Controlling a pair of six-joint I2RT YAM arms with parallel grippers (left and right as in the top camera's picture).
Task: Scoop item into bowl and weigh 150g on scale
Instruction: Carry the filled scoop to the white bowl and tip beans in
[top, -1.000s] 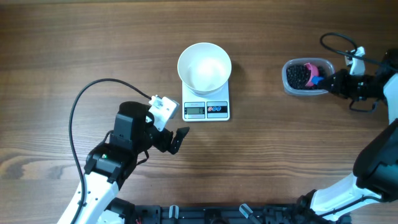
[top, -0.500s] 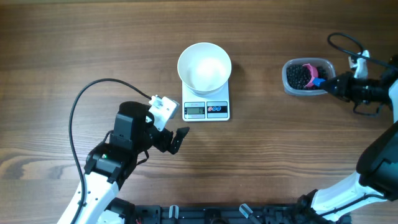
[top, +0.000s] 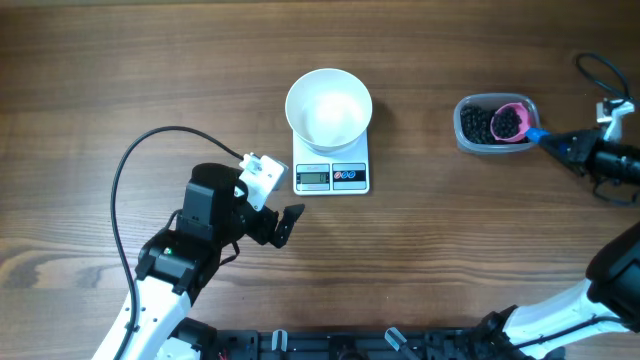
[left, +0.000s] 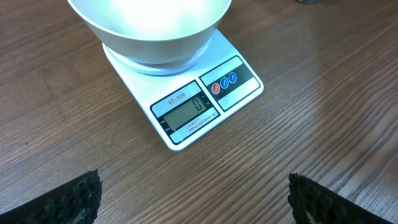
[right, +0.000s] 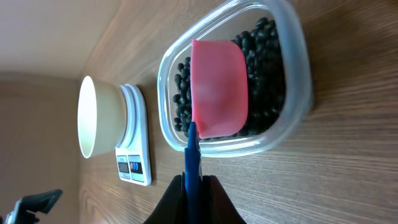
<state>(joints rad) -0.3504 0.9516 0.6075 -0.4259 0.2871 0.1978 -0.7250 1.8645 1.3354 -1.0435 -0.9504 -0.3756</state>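
Observation:
The white bowl (top: 329, 107) stands on the white scale (top: 331, 177), whose display (left: 188, 112) reads 0. Black beads, the item (top: 478, 124), fill a clear plastic tub (top: 465, 141) at the right. A pink scoop (top: 511, 121) with a blue handle sits over the tub's right half with dark beads in it. My right gripper (top: 572, 146) is shut on that handle (right: 193, 152), just right of the tub (right: 298, 81). My left gripper (top: 285, 225) hangs open and holds nothing, in front of the scale (left: 205, 93) and left of it, its fingertips (left: 69, 200) wide apart over bare wood.
A black cable (top: 150, 140) loops over the table left of the left arm. Another cable (top: 600, 70) curls at the far right edge. A black rail (top: 340, 345) runs along the table's front edge.
The right arm has drawn back to the right. The scoop has turned from tilted in the beads to lying level with beads in it. The left arm has not moved.

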